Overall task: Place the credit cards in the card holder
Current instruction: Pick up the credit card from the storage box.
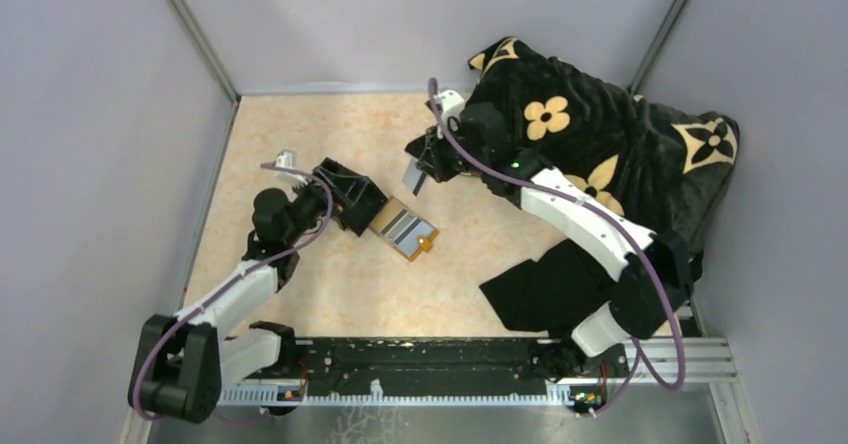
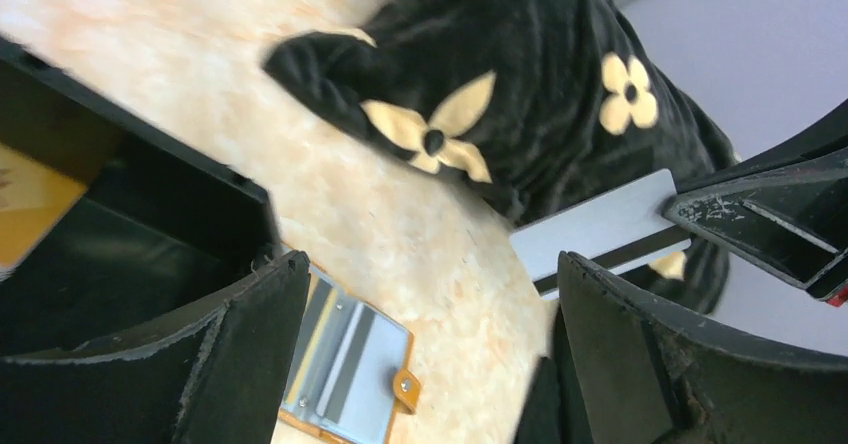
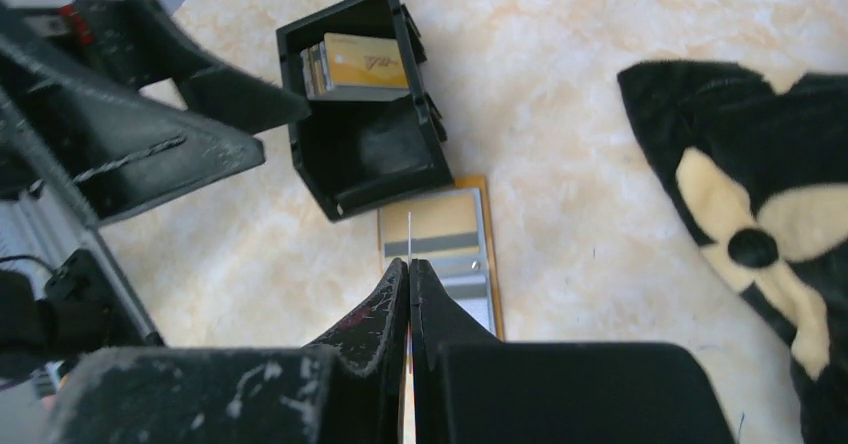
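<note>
Pinching a silver credit card (image 3: 410,232) edge-on above the card holder (image 3: 492,254) on the table (image 1: 300,134), the right end effector (image 3: 410,264) seems midway: grey cards (image 3: 450,219) already lie in the holder, a golden card (image 3: 365,64) waits in the black box (image 3: 370,149), and the left end effector (image 2: 430,264) gapes empty.

Walls (image 1: 90,114) pale lilac-grey, closed in three sides. Metal posts (image 1: 195,29) stood in far corners. Tabletop (image 1: 330,124) marbled peach-cream, evenly lit. Black flower-patterned blanket (image 1: 600,114) lay heaped far right. Aluminium rail (image 1: 700,359) ran along near edge.
</note>
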Robot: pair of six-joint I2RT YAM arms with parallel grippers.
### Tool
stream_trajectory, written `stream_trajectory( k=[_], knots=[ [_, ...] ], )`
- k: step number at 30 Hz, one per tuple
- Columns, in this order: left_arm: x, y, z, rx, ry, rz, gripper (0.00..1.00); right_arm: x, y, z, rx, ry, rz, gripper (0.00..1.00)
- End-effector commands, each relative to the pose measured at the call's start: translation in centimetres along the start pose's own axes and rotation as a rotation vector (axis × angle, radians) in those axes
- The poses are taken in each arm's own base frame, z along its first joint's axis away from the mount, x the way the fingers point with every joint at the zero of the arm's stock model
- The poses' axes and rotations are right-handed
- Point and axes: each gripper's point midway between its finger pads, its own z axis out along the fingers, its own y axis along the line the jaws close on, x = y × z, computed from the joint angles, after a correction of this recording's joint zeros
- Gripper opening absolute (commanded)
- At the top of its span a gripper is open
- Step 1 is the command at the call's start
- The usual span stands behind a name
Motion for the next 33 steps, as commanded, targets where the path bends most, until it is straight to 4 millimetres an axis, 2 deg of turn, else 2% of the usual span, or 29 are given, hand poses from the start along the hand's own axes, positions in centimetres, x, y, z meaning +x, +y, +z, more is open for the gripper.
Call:
stream_trajectory(
  k=[1,3,7,14,28,33],
  knots=[
    [1.5,-5.4,0.4,0.310,0.152,0.096,0.99,-0.2,1.9,-4.1,-0.136,-0.055,0.066,0.00],
    [3.0,-6.4,0.2,0.402,0.237,0.088,0.97,1.2,1.5,-5.1,-0.164,-0.043,0.107,0.00],
    [4.9,-8.4,-0.9,0.586,0.340,0.076,0.86,3.0,1.6,-6.3,-0.227,-0.028,0.156,0.00],
    [7.6,-9.8,-1.6,0.722,0.493,0.069,0.71,5.1,2.0,-6.3,-0.339,0.000,0.241,0.00],
    [12.0,-9.8,-1.0,0.774,0.709,0.042,0.55,6.1,2.3,-5.0,-0.451,0.018,0.320,0.00],
    [12.6,-10.0,-0.9,0.786,0.742,0.051,0.47,6.3,2.0,-4.4,-0.450,0.028,0.334,0.00]
  ],
)
